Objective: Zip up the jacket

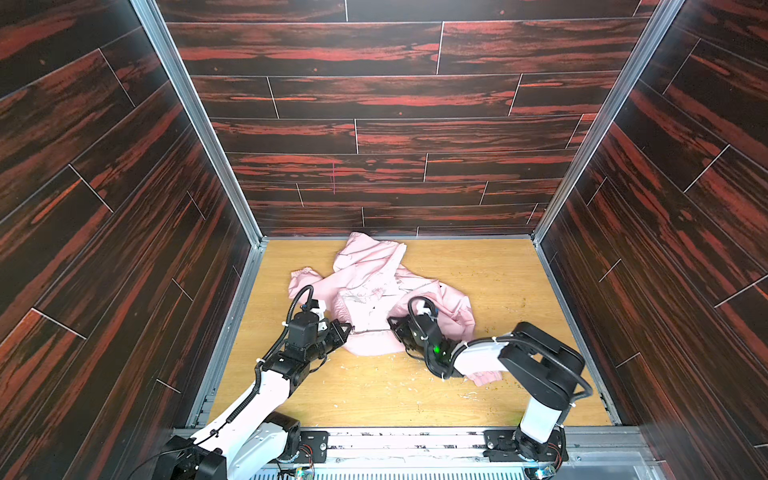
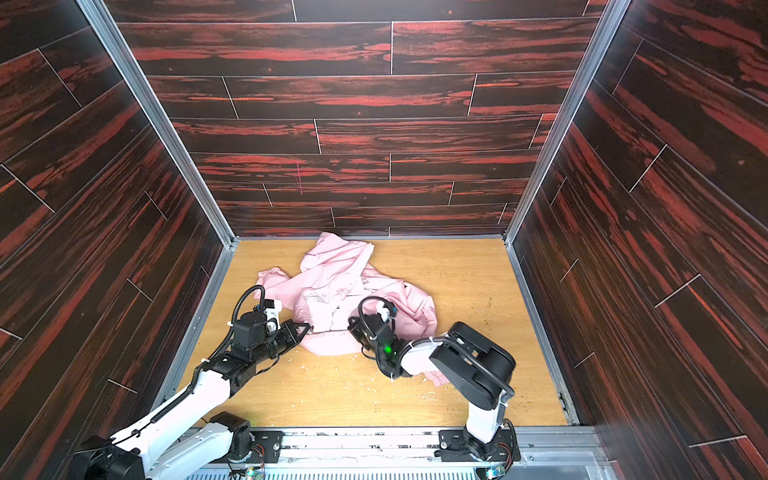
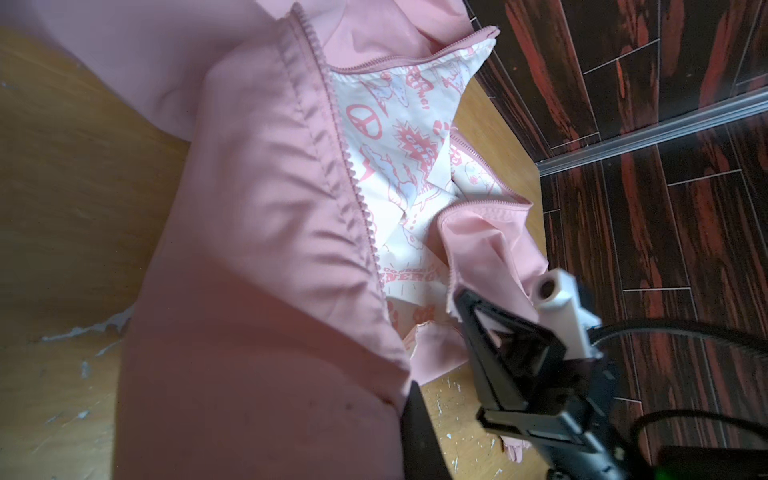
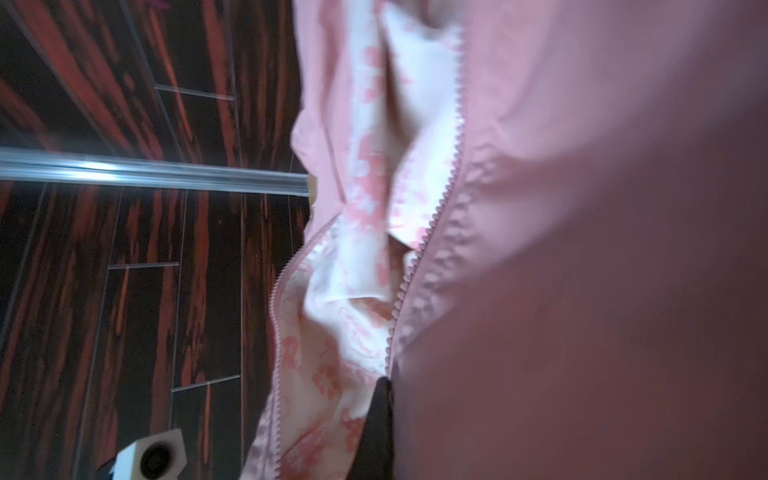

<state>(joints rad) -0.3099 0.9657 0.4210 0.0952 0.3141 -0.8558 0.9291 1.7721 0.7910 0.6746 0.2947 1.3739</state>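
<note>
Across the table's [image 1: 490,282] middle in both top views, the crumpled jacket [image 1: 374,270] has its hem [image 1: 372,331] stretched nine-to-three between left gripper [image 1: 349,330] and right gripper [image 1: 392,322], both clamped tight on it; both wrist views show unjoined zipper teeth [image 3: 353,174].

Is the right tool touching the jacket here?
Touching. The left wrist view shows the right tool shut on the front edge of the jacket, with pink fabric bunched right at its tips and no gap between them.
</note>
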